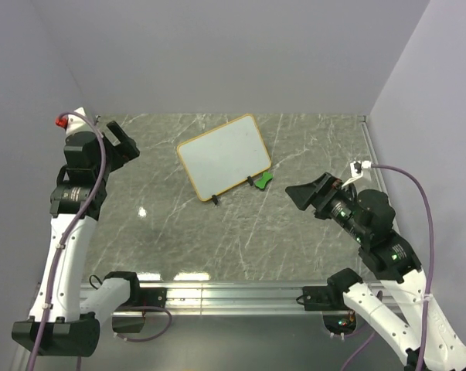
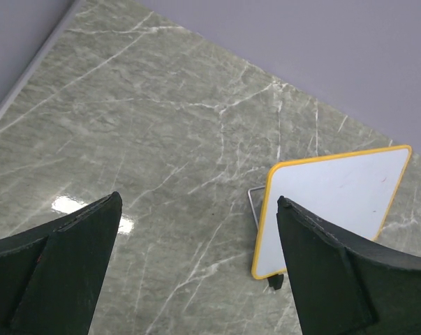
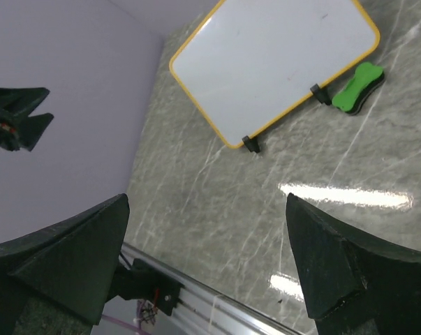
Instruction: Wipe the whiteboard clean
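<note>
- Near edge: metal rail (image 1: 233, 292) with both arm bases bolted to it.
- Right gripper (image 3: 207, 201): jaws spread wide, nothing between them, hanging above the table (image 1: 178, 239) well short of the board.
- Left gripper (image 2: 200, 202): also released and empty, raised at the far-left side, well apart from the board.
- Green bone-shaped eraser (image 3: 358, 87): lay flat on the table, just beside the board's near-right foot. Neither gripper touched it.
- Whiteboard (image 1: 225, 154): sat mid-table toward the far side, turned at an angle, propped on two small black feet.
- Board surface read white across nearly all of its face. One faint speck in the wrist views; too small to tell ink from glare.
- Judgement: wiping looked done or all but done. At most a check of that speck was left.
- Beyond: plain wall (image 1: 233, 54).
</note>
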